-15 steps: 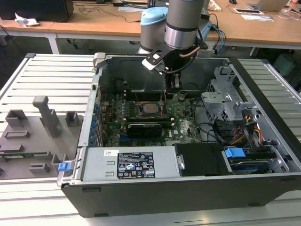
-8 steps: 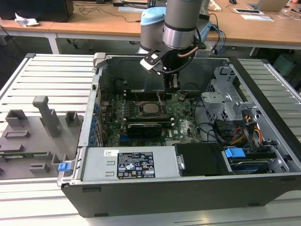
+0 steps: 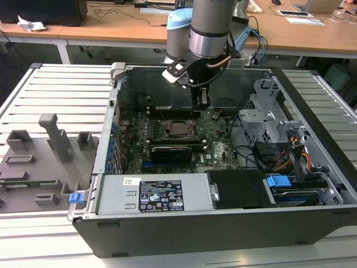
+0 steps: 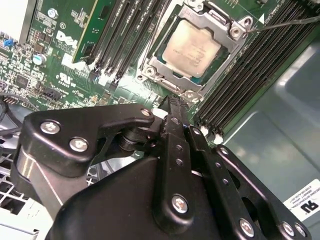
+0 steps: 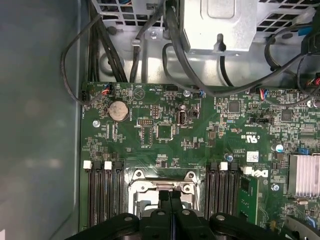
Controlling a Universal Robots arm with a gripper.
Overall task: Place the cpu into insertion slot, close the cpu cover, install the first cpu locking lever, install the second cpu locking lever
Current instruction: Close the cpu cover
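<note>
Hovering at the far edge of the thin dark metal cpu cover (image 4: 227,40): black gripper (image 4: 173,102), fingers pressed together, empty. Lying under that closed cover: pale beige-silver square cpu (image 4: 192,47).

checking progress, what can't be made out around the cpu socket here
First wrist view: the black end effector hides the near part of the grey metal cpu cover frame.
Second wrist view: the thin wire locking lever is cut off by the edge.
Exterior view: the pale square cpu is too small to judge seating.
</note>
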